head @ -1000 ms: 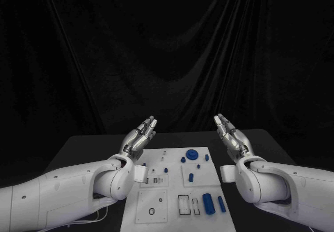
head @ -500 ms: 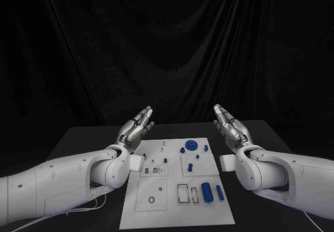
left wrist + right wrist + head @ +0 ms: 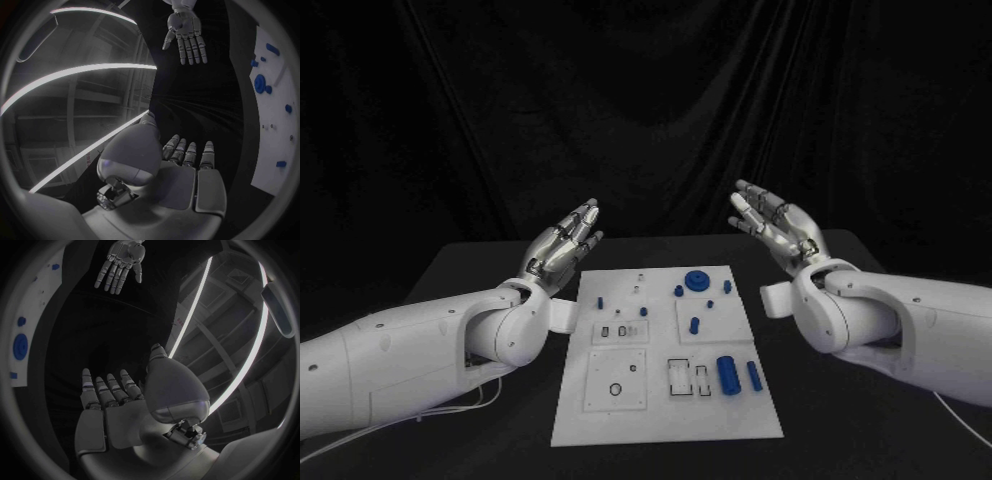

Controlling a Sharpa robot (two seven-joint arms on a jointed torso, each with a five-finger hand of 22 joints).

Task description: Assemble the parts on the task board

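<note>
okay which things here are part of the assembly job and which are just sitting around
Part of the job: task board; blue parts on it; left robot hand and right robot hand, both raised, holding nothing.

Just there: black table; white cable under the left arm.

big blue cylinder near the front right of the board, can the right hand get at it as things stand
Probably yes. The right hand is raised, fingers apart and holding nothing, on the same side as the big blue cylinder. The cylinder lies exposed on the task board, with a slimmer blue piece close beside it, so a careful grip seems needed.
</note>
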